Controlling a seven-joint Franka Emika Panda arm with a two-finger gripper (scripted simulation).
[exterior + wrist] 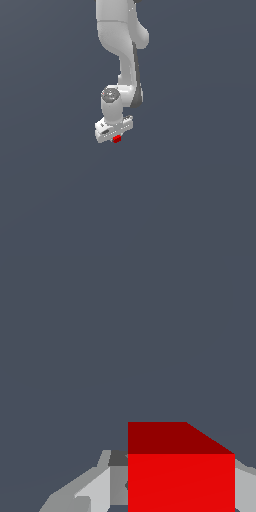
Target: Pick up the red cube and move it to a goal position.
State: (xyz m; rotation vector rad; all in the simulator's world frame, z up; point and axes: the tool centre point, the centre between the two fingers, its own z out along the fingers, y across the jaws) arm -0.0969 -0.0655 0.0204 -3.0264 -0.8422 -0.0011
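jaws: white robot gripper, pinching the tiny bright red cube; in the wrist view grey-white fingers sit against either side of the cube, touching it.
cube: held at the tip of the gripper, at about 6 o'clock from the white wrist joint; only its lower part pokes out beneath the hand in the exterior view.
cube faces: wrist view shows a bright red face towards the camera and a darker red face behind it.
arm: white jointed robot arm enters from 12 o'clock and bends down to the gripper near the centre of the exterior view.
background: plain dark blue-grey all round; whether the cube touches a surface cannot be told.
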